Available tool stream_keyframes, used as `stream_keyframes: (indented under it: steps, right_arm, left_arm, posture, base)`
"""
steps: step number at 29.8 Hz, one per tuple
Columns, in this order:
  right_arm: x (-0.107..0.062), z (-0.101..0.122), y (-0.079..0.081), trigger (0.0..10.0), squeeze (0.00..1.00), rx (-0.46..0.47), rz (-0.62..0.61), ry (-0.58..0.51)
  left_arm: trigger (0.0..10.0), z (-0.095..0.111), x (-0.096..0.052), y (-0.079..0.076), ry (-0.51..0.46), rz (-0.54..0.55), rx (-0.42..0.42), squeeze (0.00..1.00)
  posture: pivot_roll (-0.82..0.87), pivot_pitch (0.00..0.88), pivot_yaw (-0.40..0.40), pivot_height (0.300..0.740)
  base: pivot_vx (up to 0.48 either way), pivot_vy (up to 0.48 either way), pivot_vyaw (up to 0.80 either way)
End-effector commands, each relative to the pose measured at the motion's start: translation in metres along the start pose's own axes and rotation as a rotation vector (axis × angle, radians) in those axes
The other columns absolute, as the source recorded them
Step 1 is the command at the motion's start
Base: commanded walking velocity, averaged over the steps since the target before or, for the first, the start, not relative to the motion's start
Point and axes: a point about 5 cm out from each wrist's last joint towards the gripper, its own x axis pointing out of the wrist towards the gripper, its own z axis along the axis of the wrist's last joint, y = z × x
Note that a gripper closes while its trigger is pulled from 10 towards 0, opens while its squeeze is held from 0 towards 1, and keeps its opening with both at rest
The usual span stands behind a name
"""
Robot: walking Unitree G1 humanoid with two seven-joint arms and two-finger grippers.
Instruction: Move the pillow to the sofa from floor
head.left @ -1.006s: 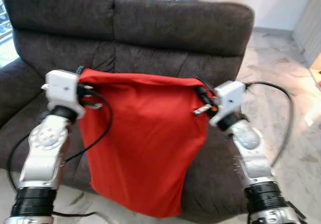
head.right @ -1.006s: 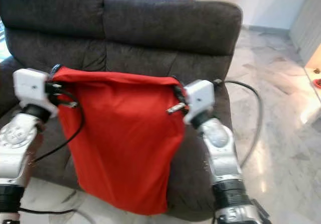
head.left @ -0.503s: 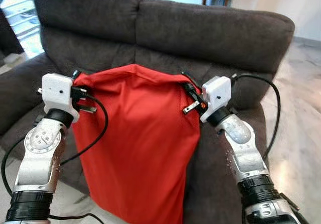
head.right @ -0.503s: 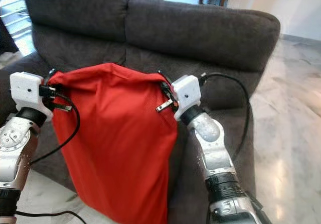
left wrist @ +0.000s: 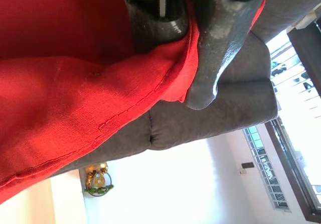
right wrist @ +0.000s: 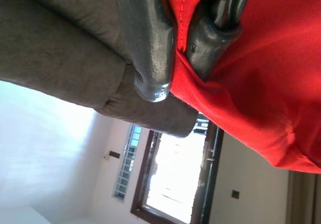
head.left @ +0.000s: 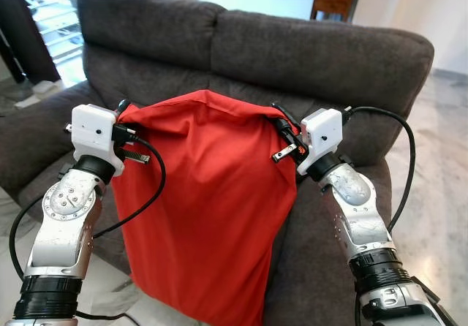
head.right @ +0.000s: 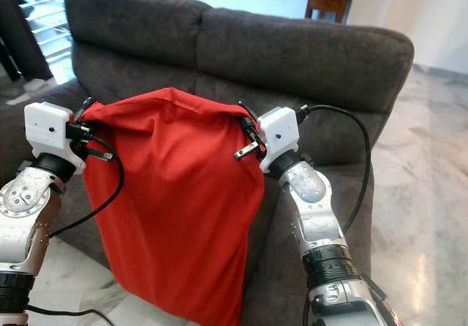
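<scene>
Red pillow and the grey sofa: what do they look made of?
Red pillow: looks like matte woven cloth, likely cotton or similar; the left wrist view shows a fine weave and a stitched seam, and it hangs limp from the left gripper and right gripper. Dark grey sofa: soft napped upholstery, possibly microfibre or chenille; mottled pile, no sheen.

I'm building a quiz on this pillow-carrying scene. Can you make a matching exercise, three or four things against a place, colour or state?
Things:
1. pillow
2. sofa
3. left gripper
4. right gripper

Descriptions:
A. dark grey, behind the pillow
B. shut on the pillow's upper right corner
C. red, hanging held up
D. shut on the pillow's upper left corner

Pairs: 1-C, 2-A, 3-D, 4-B
</scene>
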Motion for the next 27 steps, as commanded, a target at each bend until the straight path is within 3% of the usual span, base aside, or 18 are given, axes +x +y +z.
stream_keyframes:
  steps: [1, 6, 17, 25, 27]
  right_arm:
    - [0.006, 0.013, -0.006, 10.0, 0.00, -0.006, -0.041, -0.054]
    - [-0.004, 0.000, -0.002, 10.0, 0.00, 0.021, -0.074, -0.013]
    - [-0.002, -0.007, -0.008, 10.0, 0.00, 0.034, -0.154, 0.037]
    - [0.018, 0.004, -0.035, 10.0, 0.00, 0.064, -0.289, 0.050]
    - [0.028, 0.015, -0.045, 10.0, 0.00, 0.074, -0.321, 0.029]
  left_arm:
    - [10.0, 0.012, 0.005, -0.002, -0.054, -0.012, -0.002, 0.00]
    - [10.0, 0.003, 0.000, -0.013, -0.026, -0.041, -0.016, 0.00]
    - [10.0, -0.001, 0.002, -0.006, 0.010, -0.055, 0.011, 0.00]
    - [10.0, -0.001, 0.024, 0.008, 0.007, -0.072, 0.047, 0.00]
    - [10.0, 0.004, 0.037, 0.017, -0.009, -0.065, 0.079, 0.00]
  posture:
    - [0.08, 0.048, 0.032, 0.740]
    - [0.07, 0.056, 0.032, 0.740]
    - [0.08, 0.065, 0.028, 0.740]
    - [0.08, 0.065, 0.021, 0.740]
    - [0.08, 0.066, 0.016, 0.740]
  base:
    - [0.000, 0.000, 0.00]
    - [0.000, 0.000, 0.00]
    - [0.000, 0.000, 0.00]
    - [0.000, 0.000, 0.00]
    - [0.000, 0.000, 0.00]
